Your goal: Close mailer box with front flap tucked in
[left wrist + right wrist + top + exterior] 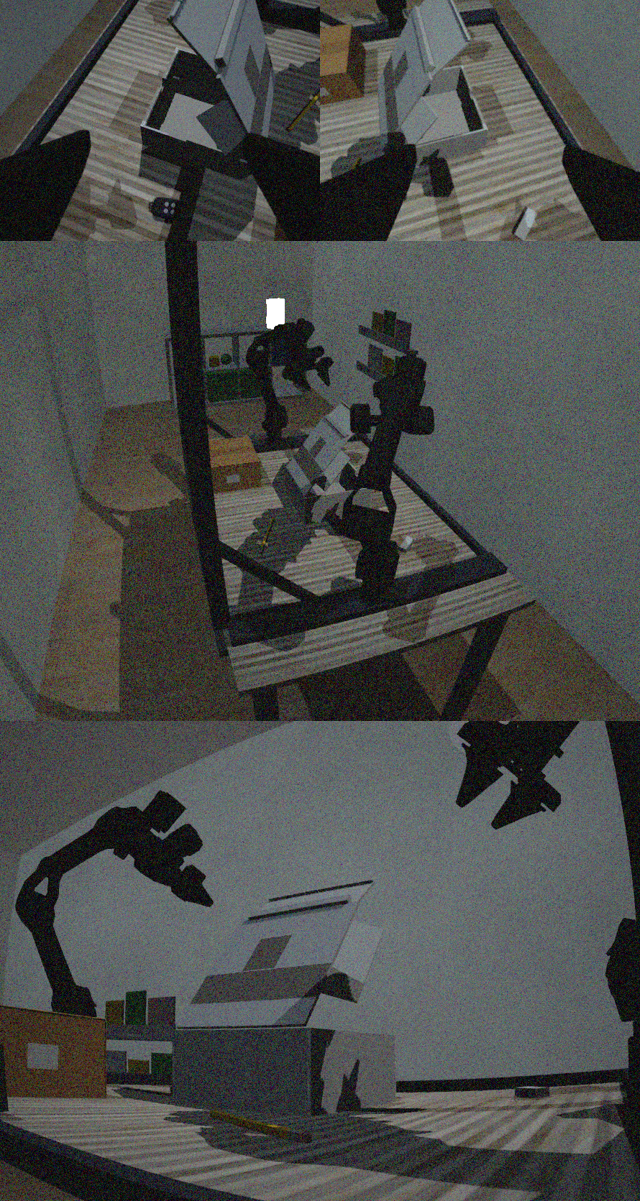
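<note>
Left hand (318, 385) (203, 891) (169, 134) and right hand (391, 419) (477, 815) (490, 152) both released, fingers wide, nothing held. Mailer box (289, 494) (240, 1066) (162, 146) (464, 142) sits on the tabletop (423, 509) (129, 1129) (122, 86) (514, 159) between and below the hands, lid (331, 445) (310, 927) (205, 29) (442, 32) raised. Pencil (268, 533) (248, 1123) (304, 112) and small block (405, 542) (531, 1091) (525, 224) lie below the right hand's level, both apart from the box.

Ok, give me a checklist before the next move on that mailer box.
1. Claws open and holding nothing: ok.
2. Mailer box flat on the table: ok.
3. Lid closed: not ok, tilted up.
4. Front flap tucked: not ok.
5. Pencil outside the box, off the lid: ok.
6. Whether anything is packed inside: nothing visible.
</note>
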